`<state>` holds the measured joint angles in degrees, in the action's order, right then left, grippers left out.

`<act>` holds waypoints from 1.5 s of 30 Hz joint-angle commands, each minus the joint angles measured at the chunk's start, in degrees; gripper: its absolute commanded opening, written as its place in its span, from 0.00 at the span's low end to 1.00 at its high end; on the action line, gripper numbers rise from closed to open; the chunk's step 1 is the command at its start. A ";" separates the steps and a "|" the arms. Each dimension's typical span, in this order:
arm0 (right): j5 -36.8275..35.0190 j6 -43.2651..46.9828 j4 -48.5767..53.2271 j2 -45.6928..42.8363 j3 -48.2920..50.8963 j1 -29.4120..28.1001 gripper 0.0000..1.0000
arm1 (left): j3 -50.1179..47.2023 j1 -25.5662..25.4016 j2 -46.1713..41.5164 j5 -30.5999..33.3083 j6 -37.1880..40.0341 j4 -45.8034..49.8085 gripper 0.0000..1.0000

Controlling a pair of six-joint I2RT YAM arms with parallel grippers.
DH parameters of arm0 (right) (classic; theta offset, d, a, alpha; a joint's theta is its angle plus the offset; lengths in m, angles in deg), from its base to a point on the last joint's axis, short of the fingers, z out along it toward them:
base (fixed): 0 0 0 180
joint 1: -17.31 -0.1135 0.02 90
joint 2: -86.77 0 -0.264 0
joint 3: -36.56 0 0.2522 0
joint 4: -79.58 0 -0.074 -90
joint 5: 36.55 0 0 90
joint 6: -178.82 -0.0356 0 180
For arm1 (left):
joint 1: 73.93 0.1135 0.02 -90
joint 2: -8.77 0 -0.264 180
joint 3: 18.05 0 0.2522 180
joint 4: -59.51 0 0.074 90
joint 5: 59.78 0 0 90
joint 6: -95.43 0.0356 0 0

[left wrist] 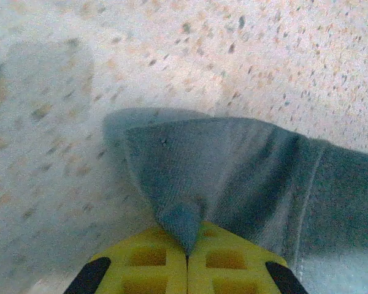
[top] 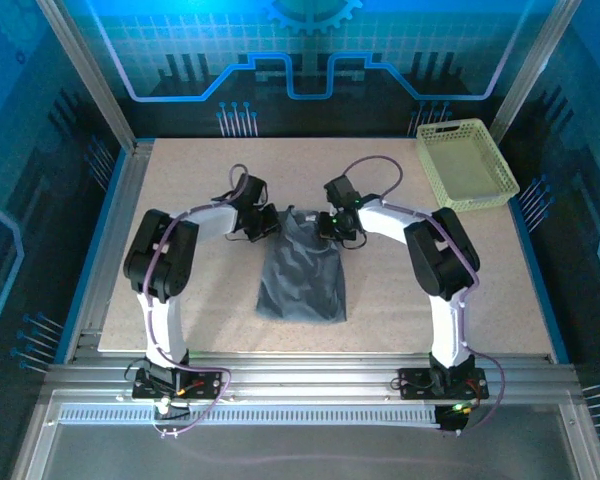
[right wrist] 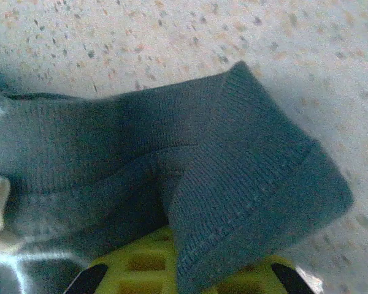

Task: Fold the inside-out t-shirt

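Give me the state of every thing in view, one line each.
t-shirt: lying on the table, spread in a broad, somewhat wrinkled rectangle, far edge pinched at two points.
left gripper: shut on the t-shirt.
right gripper: shut on the t-shirt.
basket: upright, empty, at the far right corner.

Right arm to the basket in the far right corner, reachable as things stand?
Probably, path-wise: only bare table lies between the right gripper and the basket. But that gripper is shut on the t-shirt at its far edge, so it would drag the shirt along unless it lets go first.
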<state>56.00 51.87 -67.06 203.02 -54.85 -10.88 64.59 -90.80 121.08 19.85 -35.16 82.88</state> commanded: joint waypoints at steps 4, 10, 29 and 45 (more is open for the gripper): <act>2.86 -0.01 -5.50 -11.72 6.82 2.54 0.00 | -8.90 1.57 -13.05 -1.28 -0.11 -7.43 0.00; 7.80 1.43 -7.48 -18.36 10.31 3.32 0.00 | -17.69 2.11 -23.27 -1.48 -0.43 -13.44 0.00; 7.02 6.71 -4.92 -29.17 1.09 5.47 0.00 | -6.76 3.10 -32.17 -3.31 1.63 -11.89 0.00; 15.86 10.42 -11.13 -2.51 -32.66 15.55 0.00 | 35.25 6.84 2.03 -14.61 6.61 -16.63 0.00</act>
<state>68.48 60.92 -74.89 199.52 -84.42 4.07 96.46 -84.46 120.90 10.82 -31.45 69.96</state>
